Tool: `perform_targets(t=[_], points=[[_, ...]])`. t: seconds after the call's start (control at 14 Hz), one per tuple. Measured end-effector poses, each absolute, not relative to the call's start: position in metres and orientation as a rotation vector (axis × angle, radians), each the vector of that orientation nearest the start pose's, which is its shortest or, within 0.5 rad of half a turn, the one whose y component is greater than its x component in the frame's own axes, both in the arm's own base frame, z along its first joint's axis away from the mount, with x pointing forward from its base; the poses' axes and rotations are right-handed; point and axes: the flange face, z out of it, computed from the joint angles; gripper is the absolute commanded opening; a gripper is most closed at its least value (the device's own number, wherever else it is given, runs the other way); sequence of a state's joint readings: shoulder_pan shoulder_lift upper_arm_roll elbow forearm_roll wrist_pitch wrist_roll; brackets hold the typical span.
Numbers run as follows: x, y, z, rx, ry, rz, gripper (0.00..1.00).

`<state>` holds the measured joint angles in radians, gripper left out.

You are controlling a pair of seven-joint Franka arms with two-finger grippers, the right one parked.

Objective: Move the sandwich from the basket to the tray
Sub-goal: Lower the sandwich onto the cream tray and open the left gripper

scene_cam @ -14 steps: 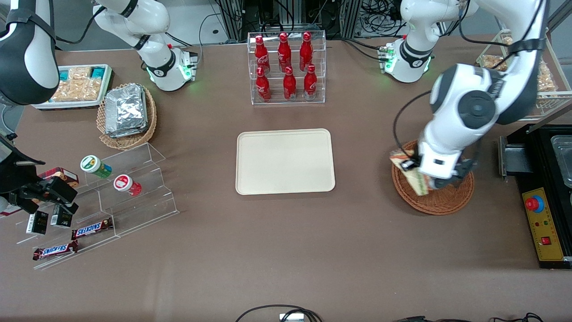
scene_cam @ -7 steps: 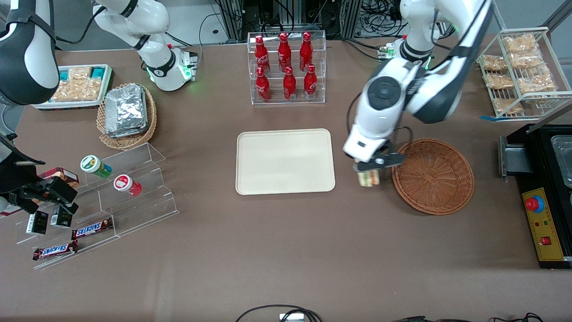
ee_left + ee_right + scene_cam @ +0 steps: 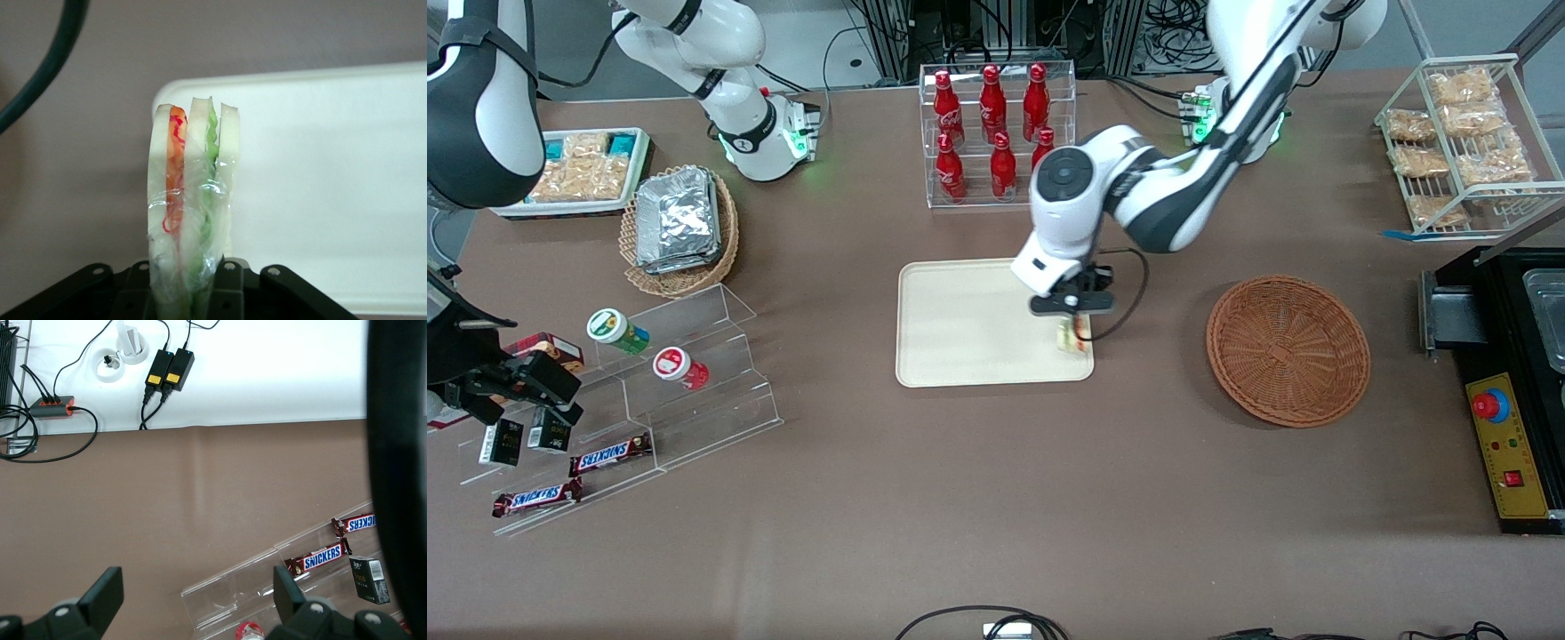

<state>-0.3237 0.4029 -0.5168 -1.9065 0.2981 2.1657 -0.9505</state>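
Note:
My left gripper (image 3: 1073, 322) hangs over the cream tray (image 3: 960, 329), above the tray's corner nearest the basket and the front camera. It is shut on the clear-wrapped sandwich (image 3: 1071, 337), which hangs below the fingers. The wrist view shows the sandwich (image 3: 190, 200) edge-on, white bread with orange and green layers, clamped between the black fingers (image 3: 230, 287), with the tray (image 3: 333, 187) under it. The reddish-brown wicker basket (image 3: 1288, 350) sits empty beside the tray, toward the working arm's end of the table.
A clear rack of red bottles (image 3: 996, 133) stands farther from the front camera than the tray. A tan basket of foil packets (image 3: 679, 229) and clear shelves with snacks (image 3: 631, 391) lie toward the parked arm's end. A wire rack (image 3: 1467, 142) and black machine (image 3: 1512, 391) flank the basket.
The gripper lifted the sandwich out of the basket a second ago and carried it sideways across the bare table to the tray's near corner. The basket now holds nothing.

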Motion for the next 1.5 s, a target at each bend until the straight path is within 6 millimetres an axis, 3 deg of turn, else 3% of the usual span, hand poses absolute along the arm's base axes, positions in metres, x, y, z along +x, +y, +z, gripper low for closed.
perform_targets(t=[0.21, 0.79, 1.07, 1.29, 1.43, 1.5], points=[[0.409, -0.457, 0.276, -3.042, 0.132, 0.087, 0.00], [0.391, -0.460, 0.227, -3.004, 0.179, 0.220, 0.00], [0.389, -0.460, 0.218, -2.998, 0.180, 0.243, 0.04], [0.389, -0.460, 0.217, -2.998, 0.180, 0.246, 0.24], [0.389, -0.460, 0.215, -2.997, 0.179, 0.250, 0.51], [0.389, -0.460, 0.214, -2.998, 0.178, 0.253, 0.80]])
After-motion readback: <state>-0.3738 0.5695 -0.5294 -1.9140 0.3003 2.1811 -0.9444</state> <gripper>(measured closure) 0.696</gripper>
